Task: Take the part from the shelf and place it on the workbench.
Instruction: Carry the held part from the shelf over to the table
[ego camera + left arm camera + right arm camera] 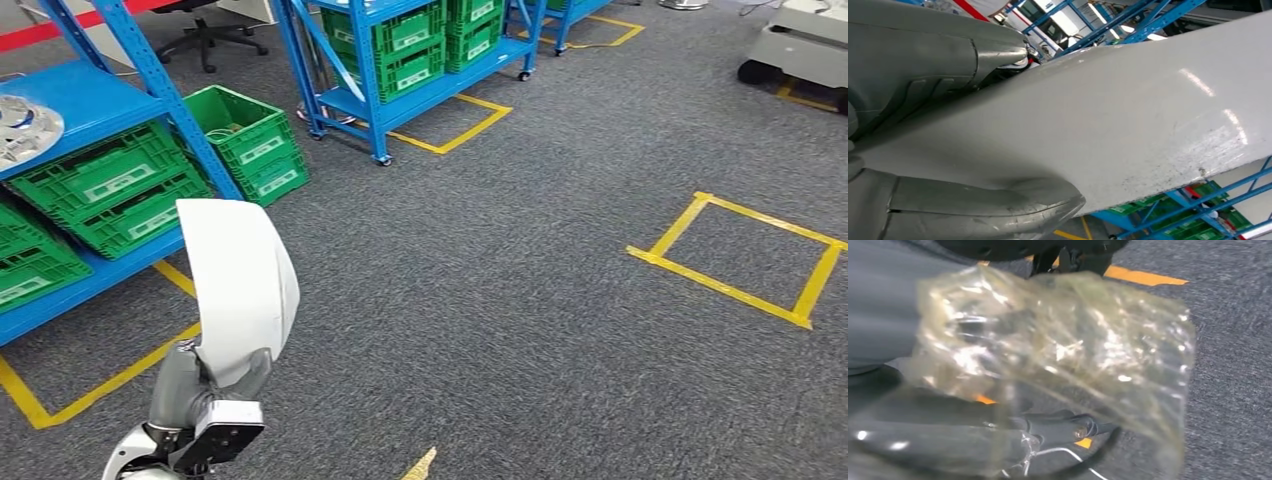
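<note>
— Left hand [195, 385]?
— Clamped on the white part [240, 285], thumb on one face, fingers on the other, seen close in the left wrist view [1128, 120]. Gripped at the lower end, so the curved shell stands upright, probably to keep it off the floor and the shelving while carried.

— Right hand [883, 305]?
— Hanging low over the floor, behind a crumpled clear bag [1073, 350]. Cannot tell whether closed on the bag or merely draped by it.

— So, off the shelf?
— Yes, judging by the grip: in hand, touching neither rack nor bench. Placing on the workbench not yet done.

— Underfoot?
— Grey carpet [500, 300], marked with yellow tape squares [740, 255].

— And around?
— Blue shelf [90, 100] near the left side, carrying a round metal disc [25, 125] above green crates [110, 190]. More blue racks with crates farther back, and a white wheeled unit [800, 40] at the far right.

— Risks?
— Smooth, glossy shell held at one end only; likely to swing or slip on a turn. Worth keeping well apart from the rack posts.
</note>
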{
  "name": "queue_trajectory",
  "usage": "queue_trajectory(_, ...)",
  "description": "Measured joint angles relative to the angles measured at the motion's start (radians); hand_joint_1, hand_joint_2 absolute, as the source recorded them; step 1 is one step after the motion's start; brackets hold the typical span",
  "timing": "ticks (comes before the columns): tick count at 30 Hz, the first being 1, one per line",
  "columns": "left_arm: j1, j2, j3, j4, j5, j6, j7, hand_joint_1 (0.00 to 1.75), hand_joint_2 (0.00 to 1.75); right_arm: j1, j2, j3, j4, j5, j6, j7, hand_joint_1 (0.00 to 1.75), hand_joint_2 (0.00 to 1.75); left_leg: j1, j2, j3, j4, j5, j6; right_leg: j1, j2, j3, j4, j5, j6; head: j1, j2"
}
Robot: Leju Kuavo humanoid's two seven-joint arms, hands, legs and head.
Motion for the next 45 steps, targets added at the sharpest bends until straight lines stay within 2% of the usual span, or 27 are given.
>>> queue_trajectory(2,0.002,-0.002,0.003,0.000,0.001,-0.006,0.000,1.75,1.75,-0.008,0.000,-0.007,0.001,0.010,0.001,-0.005,0.00,0.00,0.000,0.029,-0.003,-0.002,0.002,-0.001,-0.006,-0.041,-0.061,0.126,-0.066,0.014,0.002,0.000)
queue_trajectory(4,0.003,-0.003,0.006,0.000,0.005,-0.009,-0.001,1.75,1.75,-0.011,-0.001,-0.014,0.002,0.024,0.000,-0.012,0.00,0.00,0.003,0.057,-0.006,0.000,0.001,-0.006,-0.016,-0.053,-0.093,0.199,-0.088,0.028,0.002,0.000)
queue_trajectory(5,0.003,-0.004,0.007,0.000,0.008,-0.009,-0.001,1.75,1.75,-0.012,-0.001,-0.019,0.003,0.032,-0.002,-0.016,0.00,0.00,0.005,0.070,-0.007,0.002,-0.001,-0.011,-0.021,-0.058,-0.080,0.181,-0.072,0.035,0.002,0.000)
queue_trajectory(7,0.004,-0.003,0.009,0.000,0.017,-0.008,-0.001,1.75,1.75,-0.013,-0.003,-0.029,0.004,0.044,-0.003,-0.024,0.00,0.00,0.013,0.094,-0.007,0.013,-0.008,-0.026,-0.031,-0.088,-0.004,0.054,-0.018,0.049,0.003,0.000)
queue_trajectory(8,0.004,-0.003,0.011,0.000,0.020,-0.008,-0.001,1.75,1.75,-0.016,-0.002,-0.032,0.006,0.047,-0.003,-0.027,0.00,0.00,0.014,0.103,-0.008,0.022,-0.015,-0.035,-0.034,-0.106,0.031,-0.005,-0.001,0.050,0.004,0.000)
queue_trajectory(10,0.004,-0.002,0.016,0.000,0.023,-0.007,-0.002,1.75,1.75,-0.021,-0.001,-0.036,0.010,0.051,-0.003,-0.029,0.00,0.00,0.012,0.118,-0.008,0.036,-0.025,-0.053,-0.033,-0.121,0.056,-0.051,0.004,0.035,0.000,0.000)
queue_trajectory(12,0.004,-0.001,0.019,0.000,0.024,-0.007,-0.004,1.75,1.75,-0.023,-0.001,-0.042,0.011,0.052,-0.006,-0.030,0.00,0.00,0.013,0.130,-0.004,0.037,-0.030,-0.064,-0.029,-0.103,0.050,-0.045,0.005,0.011,-0.004,0.000)
queue_trajectory(14,0.004,0.000,0.021,0.000,0.026,-0.006,-0.006,1.75,1.75,-0.025,0.003,-0.051,0.011,0.052,-0.016,-0.029,0.00,0.00,0.019,0.104,-0.009,0.059,-0.056,-0.074,-0.027,-0.086,0.049,-0.046,0.009,-0.005,-0.005,0.000)
queue_trajectory(16,0.007,0.002,0.025,0.000,0.031,-0.007,-0.010,1.75,1.75,-0.029,0.016,-0.059,0.005,0.056,-0.021,-0.024,0.00,0.00,0.022,0.054,-0.049,0.159,-0.125,-0.078,-0.024,-0.066,0.045,-0.047,0.016,-0.017,-0.007,0.000)
queue_trajectory(18,0.011,0.004,0.029,0.000,0.034,-0.009,-0.014,1.75,1.75,-0.031,0.031,-0.067,-0.006,0.062,-0.018,-0.018,0.00,0.00,0.019,0.034,-0.111,0.295,-0.185,-0.072,-0.016,-0.041,0.040,-0.046,0.021,-0.024,-0.008,0.000)
queue_trajectory(19,0.012,0.004,0.030,0.000,0.034,-0.010,-0.015,1.75,1.75,-0.031,0.038,-0.071,-0.011,0.063,-0.016,-0.017,0.00,0.00,0.017,0.032,-0.128,0.330,-0.188,-0.066,-0.012,-0.028,0.038,-0.046,0.022,-0.026,-0.008,0.000)
queue_trajectory(20,0.012,0.004,0.032,0.000,0.035,-0.010,-0.016,1.75,1.75,-0.031,0.043,-0.074,-0.015,0.064,-0.014,-0.015,0.00,0.00,0.013,0.030,-0.131,0.329,-0.172,-0.058,-0.008,-0.014,0.039,-0.046,0.023,-0.027,-0.008,0.000)
queue_trajectory(21,0.012,0.004,0.033,0.000,0.035,-0.011,-0.016,1.75,1.75,-0.031,0.048,-0.078,-0.019,0.066,-0.012,-0.013,0.00,0.00,0.008,0.024,-0.115,0.289,-0.137,-0.048,-0.005,0.000,0.040,-0.046,0.023,-0.028,-0.008,0.000)
queue_trajectory(23,0.012,0.004,0.036,0.000,0.036,-0.016,-0.019,1.75,1.75,-0.032,0.059,-0.084,-0.028,0.070,-0.004,-0.011,0.00,0.00,-0.004,-0.022,-0.061,0.158,-0.059,-0.021,-0.003,0.025,0.043,-0.046,0.024,-0.028,-0.006,0.000)
queue_trajectory(25,0.013,0.004,0.039,0.000,0.040,-0.024,-0.021,1.75,1.75,-0.035,0.069,-0.090,-0.038,0.075,0.004,-0.010,0.00,0.00,-0.011,-0.065,-0.028,0.071,-0.027,-0.001,-0.007,0.048,0.035,-0.046,0.029,-0.022,-0.006,0.000)
queue_trajectory(26,0.013,0.004,0.041,-0.001,0.043,-0.028,-0.022,1.75,1.75,-0.037,0.074,-0.094,-0.042,0.078,0.008,-0.010,0.00,0.00,-0.011,-0.070,-0.027,0.059,-0.028,0.004,-0.009,0.059,0.029,-0.047,0.033,-0.016,-0.006,0.000)
queue_trajectory(27,0.013,0.004,0.042,-0.001,0.045,-0.032,-0.024,1.75,1.75,-0.036,0.077,-0.099,-0.047,0.081,0.012,-0.010,0.00,0.00,-0.012,-0.061,-0.025,0.049,-0.025,0.004,-0.012,0.071,0.023,-0.050,0.039,-0.009,-0.008,0.000)
queue_trajectory(28,0.013,0.004,0.043,-0.001,0.046,-0.036,-0.025,1.75,1.75,-0.035,0.080,-0.104,-0.051,0.083,0.016,-0.009,0.00,0.00,-0.011,-0.047,-0.022,0.039,-0.018,0.000,-0.012,0.066,0.017,-0.047,0.040,-0.006,-0.008,0.000)
queue_trajectory(30,0.013,0.004,0.044,-0.001,0.049,-0.043,-0.032,1.75,1.75,-0.035,0.084,-0.114,-0.060,0.086,0.022,-0.009,0.00,0.00,-0.006,-0.019,-0.012,0.015,-0.006,-0.005,-0.008,0.020,-0.008,-0.007,0.012,0.000,-0.005,0.000)
queue_trajectory(31,0.014,0.003,0.045,-0.001,0.051,-0.045,-0.034,1.75,1.75,-0.037,0.084,-0.118,-0.064,0.088,0.026,-0.009,0.00,0.00,-0.004,-0.003,-0.009,0.009,-0.003,-0.008,-0.007,-0.013,-0.034,0.042,-0.018,0.002,-0.004,0.000)
queue_trajectory(33,0.017,0.003,0.048,-0.001,0.053,-0.050,-0.036,1.75,1.75,-0.042,0.084,-0.126,-0.069,0.092,0.032,-0.007,0.00,0.00,-0.004,0.028,-0.013,0.008,-0.003,-0.008,-0.009,-0.046,-0.096,0.169,-0.081,0.014,-0.003,0.000)
queue_trajectory(35,0.018,0.003,0.049,-0.001,0.054,-0.055,-0.037,1.75,1.75,-0.043,0.084,-0.134,-0.075,0.096,0.038,-0.005,0.00,0.00,-0.002,0.059,-0.016,0.009,-0.004,-0.010,-0.014,-0.055,-0.115,0.220,-0.090,0.024,-0.003,0.000)
queue_trajectory(36,0.018,0.003,0.049,-0.001,0.054,-0.058,-0.037,1.75,1.75,-0.041,0.084,-0.138,-0.078,0.098,0.041,-0.004,0.00,0.00,0.000,0.073,-0.017,0.010,-0.005,-0.014,-0.016,-0.062,-0.091,0.187,-0.068,0.029,-0.003,0.000)
queue_trajectory(38,0.017,0.003,0.050,-0.001,0.054,-0.062,-0.038,1.75,1.75,-0.039,0.087,-0.145,-0.086,0.100,0.045,-0.002,0.00,0.00,0.002,0.094,-0.016,0.018,-0.010,-0.026,-0.020,-0.096,-0.005,0.046,-0.017,0.035,-0.002,0.000)
queue_trajectory(40,0.016,0.004,0.051,-0.001,0.054,-0.064,-0.039,1.75,1.75,-0.042,0.092,-0.150,-0.093,0.101,0.048,-0.001,0.00,0.00,-0.001,0.110,-0.014,0.029,-0.019,-0.041,-0.019,-0.121,0.052,-0.044,0.002,0.024,-0.006,0.000)
queue_trajectory(43,0.014,0.004,0.050,-0.001,0.052,-0.064,-0.040,1.75,1.75,-0.043,0.098,-0.157,-0.099,0.101,0.051,-0.001,0.00,0.00,0.002,0.126,-0.009,0.034,-0.025,-0.059,-0.015,-0.100,0.051,-0.053,0.004,-0.005,-0.013,0.000)
queue_trajectory(45,0.013,0.004,0.050,-0.001,0.052,-0.064,-0.041,1.75,1.75,-0.043,0.100,-0.162,-0.103,0.102,0.051,-0.001,0.00,0.00,0.008,0.096,-0.020,0.068,-0.059,-0.070,-0.016,-0.082,0.051,-0.054,0.010,-0.019,-0.014,0.000)
